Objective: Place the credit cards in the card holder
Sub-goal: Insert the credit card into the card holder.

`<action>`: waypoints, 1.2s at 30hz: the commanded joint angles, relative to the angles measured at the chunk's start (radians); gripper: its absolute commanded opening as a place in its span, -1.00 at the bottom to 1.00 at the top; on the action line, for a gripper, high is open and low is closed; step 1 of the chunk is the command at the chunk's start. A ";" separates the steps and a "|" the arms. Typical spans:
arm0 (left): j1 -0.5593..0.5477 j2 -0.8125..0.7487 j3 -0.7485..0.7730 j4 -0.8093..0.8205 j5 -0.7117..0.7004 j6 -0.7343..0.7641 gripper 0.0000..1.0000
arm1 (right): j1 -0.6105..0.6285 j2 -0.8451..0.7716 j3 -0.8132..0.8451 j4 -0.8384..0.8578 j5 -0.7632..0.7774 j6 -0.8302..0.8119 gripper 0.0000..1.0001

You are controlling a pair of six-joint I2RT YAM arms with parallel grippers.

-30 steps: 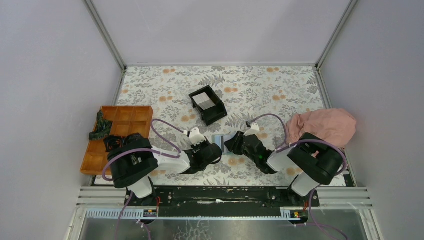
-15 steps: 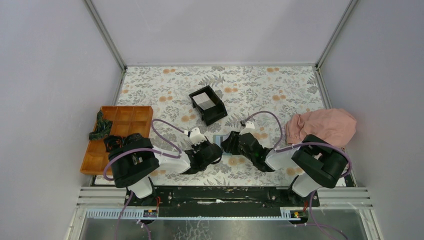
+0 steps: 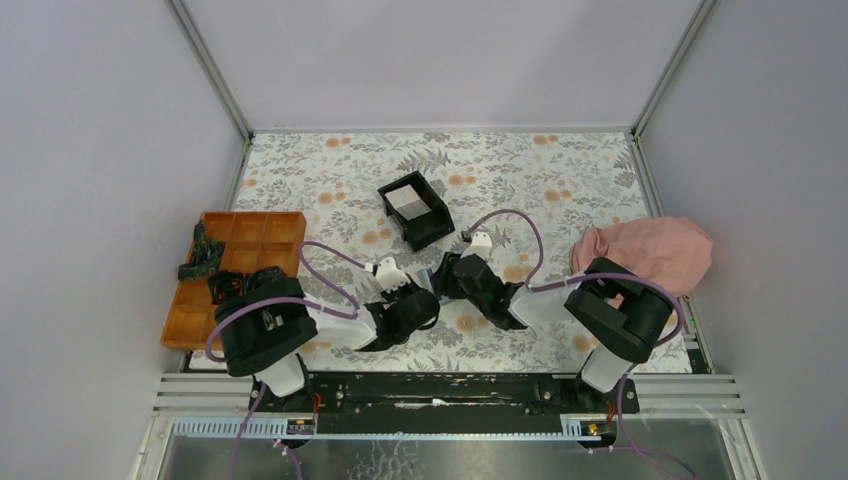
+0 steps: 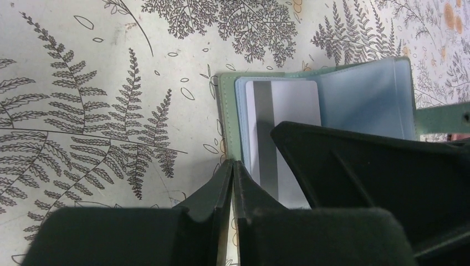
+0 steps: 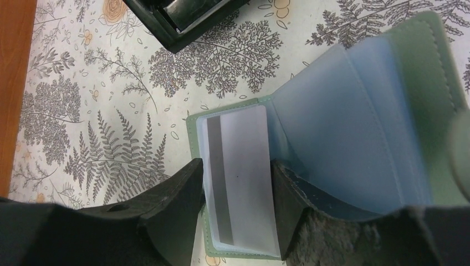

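Left jaws together at card holder (image 4: 366, 94) edge; right jaws astride credit card (image 5: 238, 177), grip unclear. I fear card buckling if skewed.

Sage-green card holder (image 5: 343, 127), fern-print table (image 5: 111, 138)

A robot lab cell: plain grey walls (image 3: 90, 180), aluminium framing (image 3: 208, 70), two arms (image 3: 262, 335) bolted to a floral-covered table (image 3: 560, 170).

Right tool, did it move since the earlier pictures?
Yes. The right tool slid left and a little farther up the table, ending closer to the black box, which stayed put.
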 commanded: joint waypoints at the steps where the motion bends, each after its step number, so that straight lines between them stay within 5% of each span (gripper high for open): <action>1: -0.017 0.073 -0.073 -0.206 0.230 0.036 -0.78 | 0.058 0.083 0.018 -0.175 -0.091 0.024 0.10; 36: -0.005 0.018 -0.057 -0.324 0.168 0.029 -0.75 | 0.051 -0.223 -0.035 -0.335 0.089 -0.067 0.15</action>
